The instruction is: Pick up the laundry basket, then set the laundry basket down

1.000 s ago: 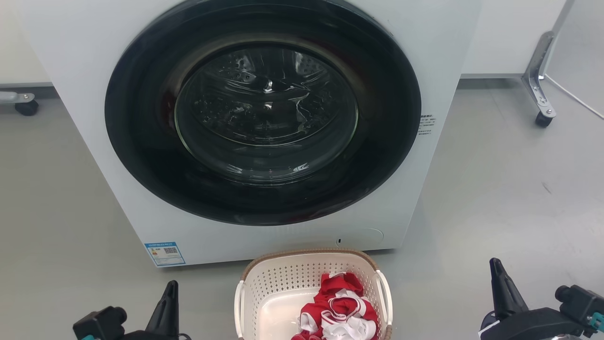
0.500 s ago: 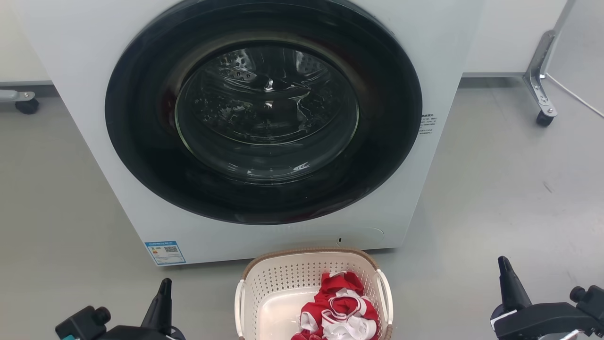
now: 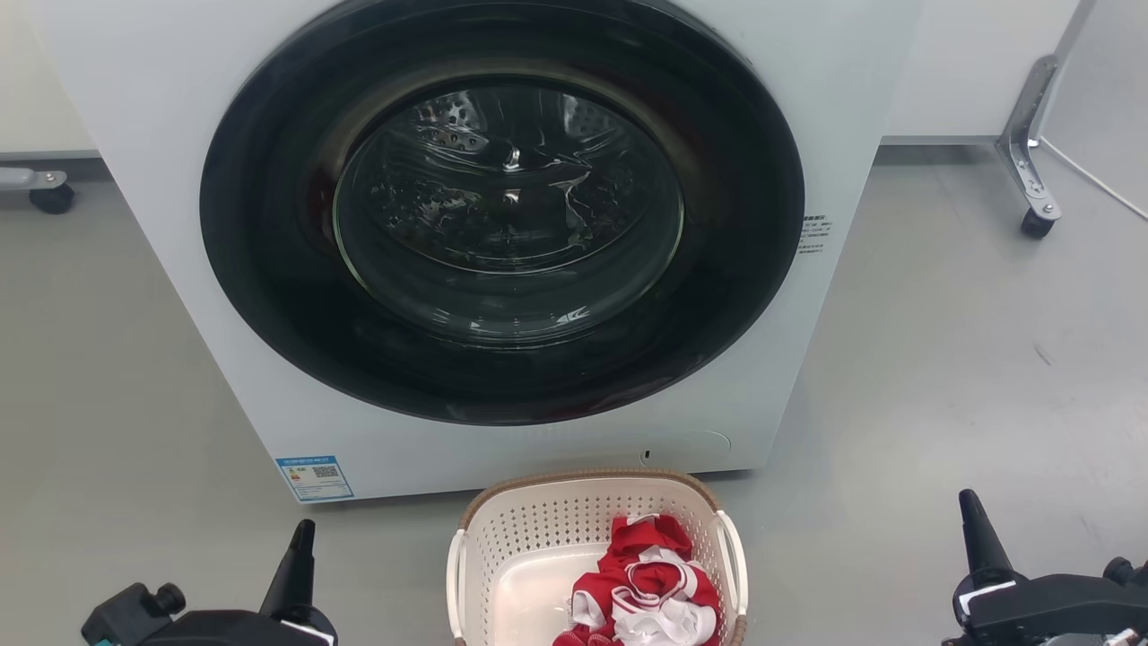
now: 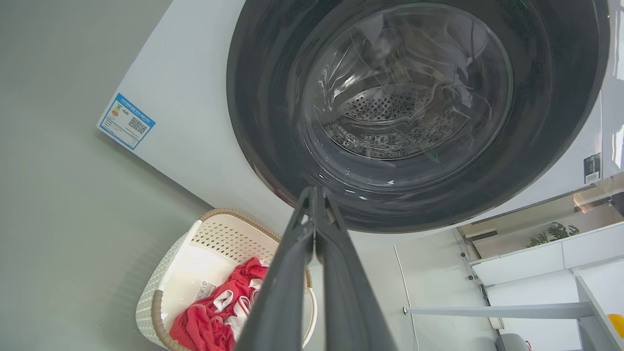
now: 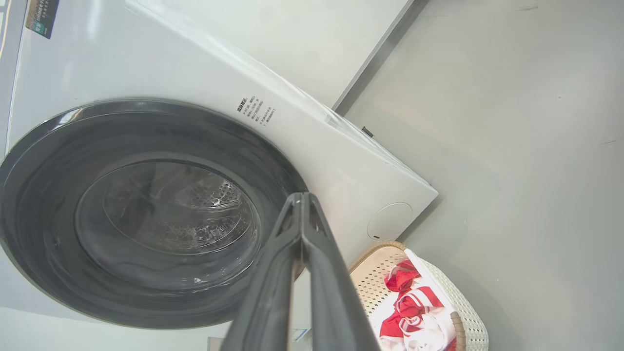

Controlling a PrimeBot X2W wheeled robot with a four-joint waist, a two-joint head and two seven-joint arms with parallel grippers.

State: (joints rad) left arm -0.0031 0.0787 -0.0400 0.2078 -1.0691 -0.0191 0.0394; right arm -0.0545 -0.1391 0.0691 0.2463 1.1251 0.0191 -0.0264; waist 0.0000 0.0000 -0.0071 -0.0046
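The laundry basket (image 3: 529, 538) stands on the grey floor just in front of the washing machine, cream-white with a brown rim and white side handles, holding red and white clothes (image 3: 650, 583). It also shows low in the left wrist view as the laundry basket (image 4: 214, 241) and at the bottom right of the right wrist view as the laundry basket (image 5: 468, 317). My left gripper (image 3: 303, 534) is shut, well to the basket's left and apart from it. My right gripper (image 3: 970, 507) is shut, far to the basket's right. Both hold nothing, fingertips pressed together (image 4: 312, 192) (image 5: 301, 197).
A white washing machine (image 3: 161, 179) with a big dark round door (image 3: 502, 215) shut fills the view behind the basket. A metal leg with a castor (image 3: 1031, 215) stands at the back right, another castor (image 3: 49, 197) at the back left. Open floor lies on both sides.
Both grippers have drawn slightly outward, away from the basket: the left one further left, the right one further right. The basket has stayed put.
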